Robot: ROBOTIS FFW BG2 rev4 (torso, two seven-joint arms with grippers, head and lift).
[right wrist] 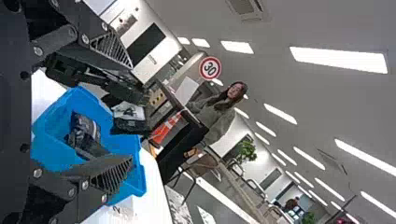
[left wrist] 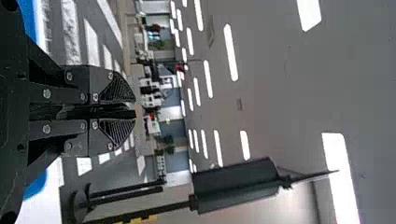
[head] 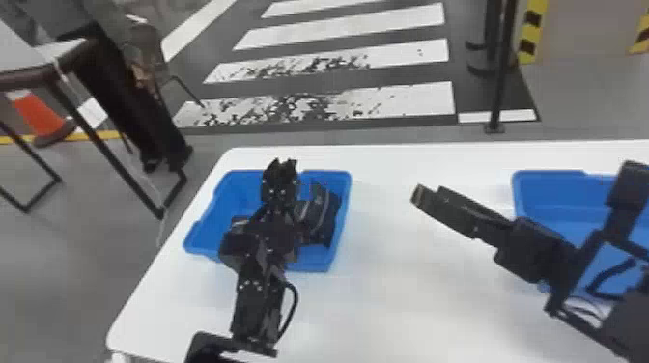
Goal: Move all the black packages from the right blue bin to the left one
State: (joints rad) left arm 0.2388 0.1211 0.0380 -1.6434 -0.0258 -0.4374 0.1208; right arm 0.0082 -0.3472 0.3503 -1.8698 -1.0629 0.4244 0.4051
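This looks like a large indoor lab or test hall, with a crosswalk (head: pixel 333 62) painted on the grey floor (head: pixel 589 96), a traffic cone (head: pixel 36 113) left of the crosswalk, yellow-and-black striping (head: pixel 536 31) to its right, a round red-rimmed road sign (right wrist: pixel 210 68), chairs (right wrist: pixel 201 166), a green plant (right wrist: pixel 246 151) and rows of ceiling lights (right wrist: pixel 340 59).

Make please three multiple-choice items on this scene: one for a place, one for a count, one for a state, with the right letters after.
1. In the head view, where is the right gripper?
A) over the left bin
B) between the two bins
C) beyond the table's far edge

2. How many blue bins stand on the table?
A) one
B) two
C) four

3. How are the left gripper's fingers?
A) closed together
B) wide apart

1: B, its tips show in the gap between the bins.
2: B, the right bin is the second.
3: A, the left wrist view shows them meeting.
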